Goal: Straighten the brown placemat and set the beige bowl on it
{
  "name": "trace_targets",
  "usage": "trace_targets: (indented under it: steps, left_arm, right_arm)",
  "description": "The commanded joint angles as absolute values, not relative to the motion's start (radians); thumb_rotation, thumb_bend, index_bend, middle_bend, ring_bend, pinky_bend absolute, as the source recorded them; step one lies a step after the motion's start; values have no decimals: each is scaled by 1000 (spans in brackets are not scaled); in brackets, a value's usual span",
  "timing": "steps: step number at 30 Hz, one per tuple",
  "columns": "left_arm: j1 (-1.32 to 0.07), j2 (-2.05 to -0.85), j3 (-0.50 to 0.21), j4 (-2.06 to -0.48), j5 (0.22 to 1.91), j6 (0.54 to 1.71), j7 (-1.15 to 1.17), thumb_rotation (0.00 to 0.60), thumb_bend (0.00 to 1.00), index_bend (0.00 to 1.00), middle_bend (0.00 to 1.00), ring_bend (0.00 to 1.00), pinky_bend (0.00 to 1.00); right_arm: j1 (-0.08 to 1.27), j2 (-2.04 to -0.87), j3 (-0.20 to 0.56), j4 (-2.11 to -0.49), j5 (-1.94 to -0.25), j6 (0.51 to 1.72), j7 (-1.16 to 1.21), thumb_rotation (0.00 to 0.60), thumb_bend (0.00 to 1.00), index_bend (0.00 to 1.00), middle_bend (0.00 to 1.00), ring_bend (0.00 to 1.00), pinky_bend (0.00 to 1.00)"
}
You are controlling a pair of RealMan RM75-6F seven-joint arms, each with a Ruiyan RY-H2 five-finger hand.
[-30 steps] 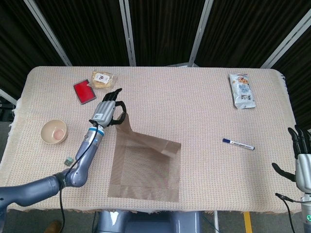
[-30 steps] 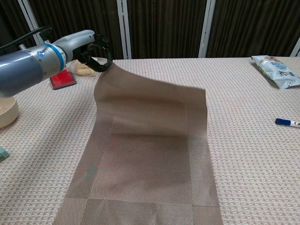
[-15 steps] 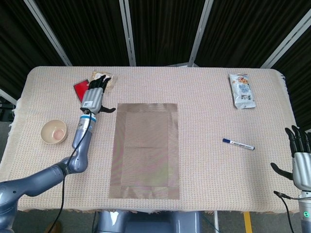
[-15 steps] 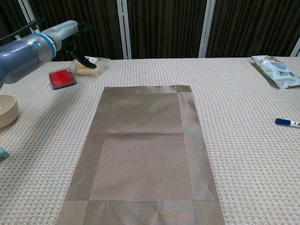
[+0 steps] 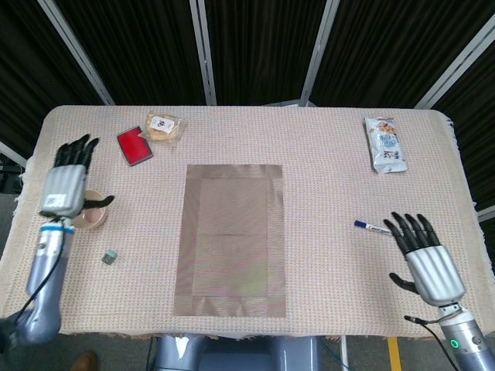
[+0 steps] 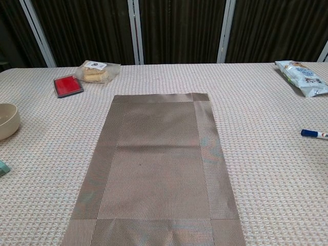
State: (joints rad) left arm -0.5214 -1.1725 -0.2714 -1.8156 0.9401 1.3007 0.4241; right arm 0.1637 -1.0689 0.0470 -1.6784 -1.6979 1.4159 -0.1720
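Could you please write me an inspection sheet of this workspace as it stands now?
Surface: table under a beige woven tablecloth.
Job's things: brown woven placemat lies flat and squared at the centre; round beige bowl stands off it at the table's left edge, partly hidden in the head view.
Clutter: flat red case, wrapped pastry packet, silver snack pouch, blue-capped white marker, small grey cube.
Hands: left hand above the bowl, fingers spread, holding nothing; right hand near the marker, fingers spread, holding nothing.
Cables: thin black leads by both wrists.
Surroundings: dark curtains behind silver frame posts.
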Motion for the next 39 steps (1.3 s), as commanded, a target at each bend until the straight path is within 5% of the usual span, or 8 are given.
trace_targets:
  steps: [1,12,20,39]
  left_arm:
    - [-360,-1040,-155,-1952,1029,1452,446,600,0,0,0,0,0]
    - [-239,-1065,-79,-1918,1182,1561,378,600,0,0,0,0,0]
    - [-221,-1091,-67,-1859,1220,1543,360,600,0,0,0,0,0]
    - [-210,-1122,-89,-1830,1242,1512,364,600,0,0,0,0,0]
  right_arm:
    - [250,-1074,-33,-1667,-1863,1321,-170,600,0,0,0,0,0]
    - [420,-1142,-97,-1652,-2067,1157,-141,600,0,0,0,0,0]
    - [493,-1254,-95,-1626,-2044,1003,-227,600,0,27,0,0,0]
    - [576,-1443,-79,-1603,-1948,843,-403,600,0,49,0,0,0]
